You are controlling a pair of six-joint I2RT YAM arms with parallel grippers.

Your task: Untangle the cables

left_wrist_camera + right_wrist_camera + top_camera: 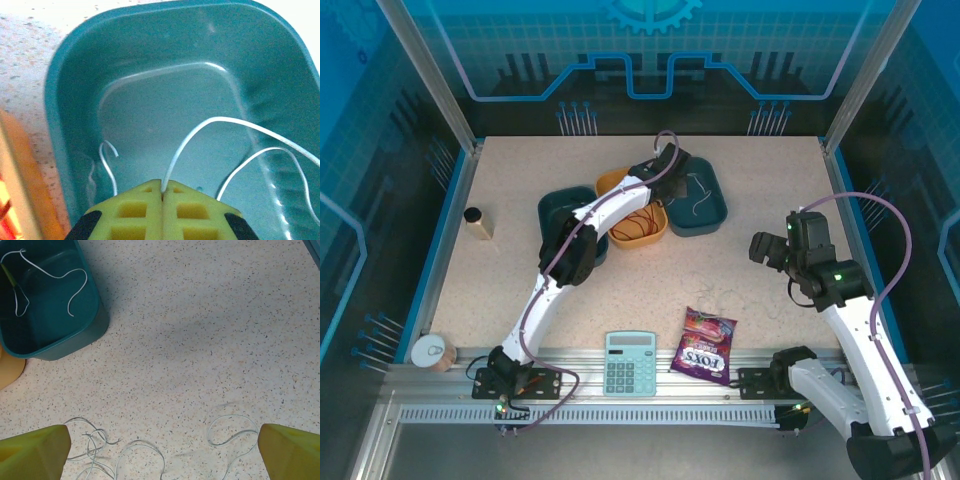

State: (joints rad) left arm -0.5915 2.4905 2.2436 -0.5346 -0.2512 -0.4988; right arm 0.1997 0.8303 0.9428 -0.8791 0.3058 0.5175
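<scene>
The speckled counter [760, 270] carries two teal tubs [560, 205] [708, 200] with an orange bowl [650, 228] between them. A calculator [630, 362] and a sweets bag [704, 345] lie near its front edge. A thin pale wire [137, 443] sprawls loose at right. At left sit a small block [477, 222] and possibly a tape roll [430, 351].

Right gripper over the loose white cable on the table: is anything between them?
Nothing visible. The right gripper hangs open over the white cable, which lies in loops on the bare table below the gap between its fingers. The teal bin sits off to the upper left in the right wrist view, out of the path.
</scene>
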